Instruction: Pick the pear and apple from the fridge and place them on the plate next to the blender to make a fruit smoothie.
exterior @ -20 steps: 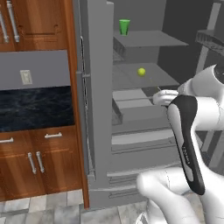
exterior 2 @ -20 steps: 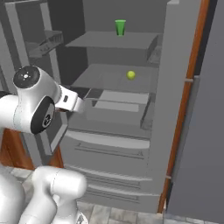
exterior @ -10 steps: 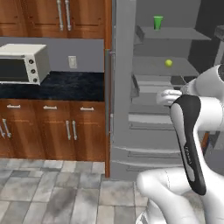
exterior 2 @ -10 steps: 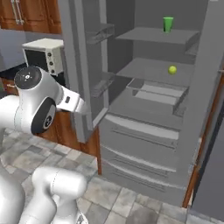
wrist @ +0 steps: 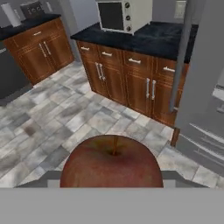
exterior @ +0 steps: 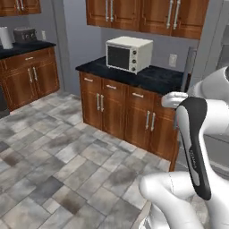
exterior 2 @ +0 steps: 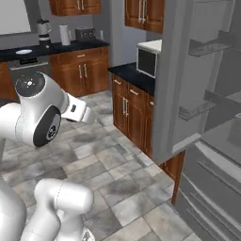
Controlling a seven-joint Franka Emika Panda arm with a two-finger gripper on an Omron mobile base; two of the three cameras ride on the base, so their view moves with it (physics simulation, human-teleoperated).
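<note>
The fridge [exterior 2: 207, 94] stands open at the right of the right base view, its grey door [exterior 2: 176, 80] swung out toward the room with door shelves on its inner face, the drawers low at the right; in the hand view its door edge and bar handle [wrist: 181, 52] run down the right side. Beside it a dark counter [exterior: 143, 76] on brown cabinets [exterior: 120, 112] carries a white microwave [exterior: 129, 53]; a second counter [exterior 2: 52, 47] along the far wall holds the blender [exterior 2: 43, 29], a white paper-towel roll [exterior 2: 64, 34] just beside it and a toaster [exterior 2: 84, 33] further along; the plate [exterior 2: 23, 52] lies on that counter, near the blender and apart from it. The floor [exterior: 53, 156] is grey tile. The apple [wrist: 111, 162] sits low in the hand view, stem up, close to the camera, the dark finger tips flanking it at its left and right; the gripper [wrist: 111, 181] holds it, well apart from the plate.
</note>
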